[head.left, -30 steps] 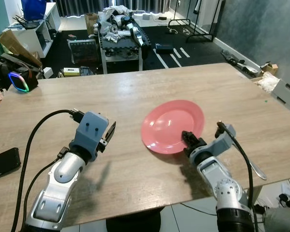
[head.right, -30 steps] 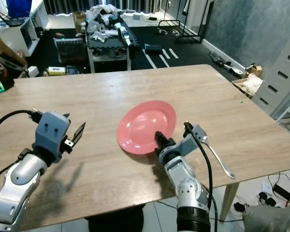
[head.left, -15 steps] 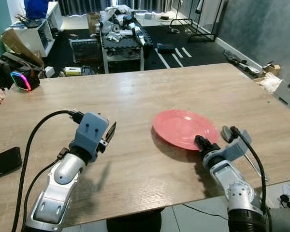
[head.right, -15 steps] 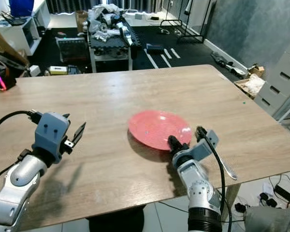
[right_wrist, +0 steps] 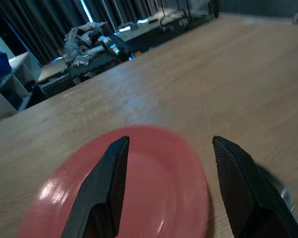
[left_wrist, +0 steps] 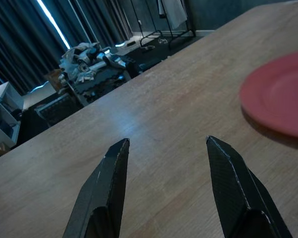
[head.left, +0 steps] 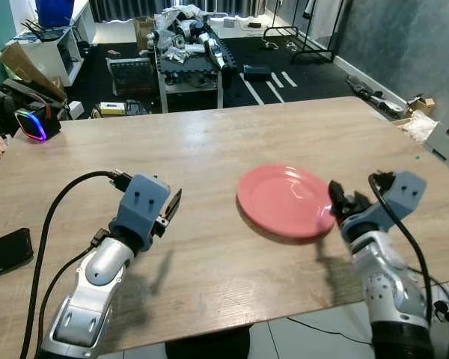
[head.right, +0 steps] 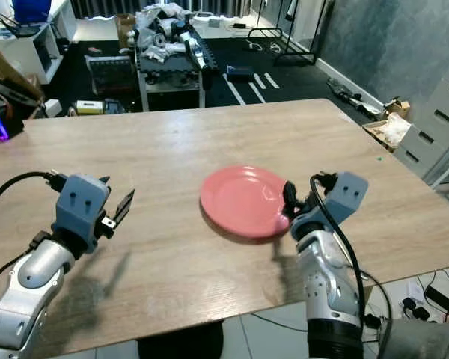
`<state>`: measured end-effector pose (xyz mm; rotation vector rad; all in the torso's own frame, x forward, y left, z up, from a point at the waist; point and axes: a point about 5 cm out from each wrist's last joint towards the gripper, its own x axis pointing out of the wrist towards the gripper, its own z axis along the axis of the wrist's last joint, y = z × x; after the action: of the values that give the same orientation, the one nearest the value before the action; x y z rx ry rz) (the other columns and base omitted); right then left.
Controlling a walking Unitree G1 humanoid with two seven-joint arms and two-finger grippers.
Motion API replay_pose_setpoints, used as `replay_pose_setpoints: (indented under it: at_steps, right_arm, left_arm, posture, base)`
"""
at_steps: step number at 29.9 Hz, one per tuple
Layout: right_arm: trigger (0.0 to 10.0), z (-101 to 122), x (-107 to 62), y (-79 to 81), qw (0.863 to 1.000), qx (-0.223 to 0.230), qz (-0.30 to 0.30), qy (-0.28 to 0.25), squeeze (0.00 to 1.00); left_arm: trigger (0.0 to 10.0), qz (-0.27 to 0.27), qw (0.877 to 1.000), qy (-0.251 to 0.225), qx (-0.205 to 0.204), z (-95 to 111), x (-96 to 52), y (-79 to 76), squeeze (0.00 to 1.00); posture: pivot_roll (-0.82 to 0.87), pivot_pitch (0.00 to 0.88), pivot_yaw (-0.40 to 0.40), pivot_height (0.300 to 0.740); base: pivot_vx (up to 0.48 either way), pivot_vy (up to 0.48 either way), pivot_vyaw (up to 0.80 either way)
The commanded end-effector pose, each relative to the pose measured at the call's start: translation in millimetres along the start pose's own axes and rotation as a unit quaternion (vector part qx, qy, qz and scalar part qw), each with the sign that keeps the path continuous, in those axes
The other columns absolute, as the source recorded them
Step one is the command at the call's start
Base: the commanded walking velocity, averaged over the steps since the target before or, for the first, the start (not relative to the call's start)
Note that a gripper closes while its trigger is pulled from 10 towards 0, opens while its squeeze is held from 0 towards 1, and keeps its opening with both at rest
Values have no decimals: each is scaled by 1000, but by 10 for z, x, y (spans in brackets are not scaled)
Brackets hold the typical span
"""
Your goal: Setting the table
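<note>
Table [head.left: 209, 149]: wide wooden top; both my arms are out over its near half.
Plate [head.left: 284, 200]: pink and round, so it has no long axis to line up with. It lies just to the left of my right gripper, between the two arms but far closer to the right one.
Right gripper [head.left: 340, 203]: at the plate's near-right rim. In the right wrist view the two black fingers [right_wrist: 102, 188] stand spread wide with the plate's surface [right_wrist: 149, 198] showing between them, and nothing is clamped. From the head views I can't say whether a fingertip touches the rim.
Left gripper [head.left: 170, 209]: well off to the plate's left, hanging above bare wood with its fingers [left_wrist: 107, 191] parted and nothing in them. In the left wrist view the plate [left_wrist: 283, 94] sits off to one side of the line along the fingers, not between them.
Nearer arm: the right, by a clear margin, so I judge any further nudge or re-grip of the plate belongs to it.
Turning point: the plate lies slightly inward of the right gripper, so I'd expect a short move inward to be enough.
</note>
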<state>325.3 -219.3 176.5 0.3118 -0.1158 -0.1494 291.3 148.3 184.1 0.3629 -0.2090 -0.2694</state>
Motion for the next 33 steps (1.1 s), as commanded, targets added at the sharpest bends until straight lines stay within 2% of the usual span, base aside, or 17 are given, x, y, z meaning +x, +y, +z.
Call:
replay_pose_setpoints:
  at_steps: [1,4,5,7,12,14,15,17,20,22,33]
  right_arm:
    - [10000,72,-22,-11,999,-30,-2,-24,0]
    - [10000,150,-25,-17,998,-49,-3,-47,0]
    - [10000,285,-37,9,994,-70,2,-87,0]
    - [10000,308,-45,35,993,-72,9,-95,0]
    - [10000,190,-131,195,994,-56,53,-80,0]
    - [10000,132,-186,263,994,-47,66,-75,0]
    - [10000,114,-209,288,994,-41,66,-76,0]
    - [10000,114,-209,288,994,-41,66,-76,0]
    - [10000,69,-242,304,995,-36,55,-79,0]
    - [10000,59,-247,300,995,-37,52,-80,0]
    - [10000,24,-252,222,996,-40,41,-71,0]
  left_arm:
    - [10000,-5,1000,10,2,-36,-22,-32,0]
    - [10000,-6,1000,10,2,-37,-20,-37,0]
    - [10000,-7,1000,10,1,-36,-11,-48,0]
    - [10000,-8,1000,10,1,-35,-9,-53,0]
    - [10000,-11,1000,13,-3,-38,-16,-85,0]
    - [10000,-9,1000,19,-20,-50,-24,-104,0]
    - [10000,-2,999,26,-45,-57,-25,-114,0]
    - [10000,-2,999,26,-45,-57,-25,-114,0]
    - [10000,25,993,50,-108,-78,-1,-129,0]
    - [10000,32,991,54,-121,-80,11,-130,0]
    - [10000,37,992,51,-111,-62,48,-134,0]
  posture:
    - [35,0,62,740]
    - [32,0,65,740]
    - [29,0,67,740]
    - [29,0,68,740]
    - [28,0,70,740]
    - [26,0,71,740]
    - [24,1,73,740]
    - [24,1,73,740]
    - [22,1,76,740]
    - [19,0,78,740]
    - [13,0,79,740]
  base:
    - [0,0,0]
    - [0,0,0]
    - [0,0,0]
    - [0,0,0]
    - [0,0,0]
    - [0,0,0]
    - [0,0,0]
    - [0,0,0]
    - [0,0,0]
    - [0,0,0]
    - [0,0,0]
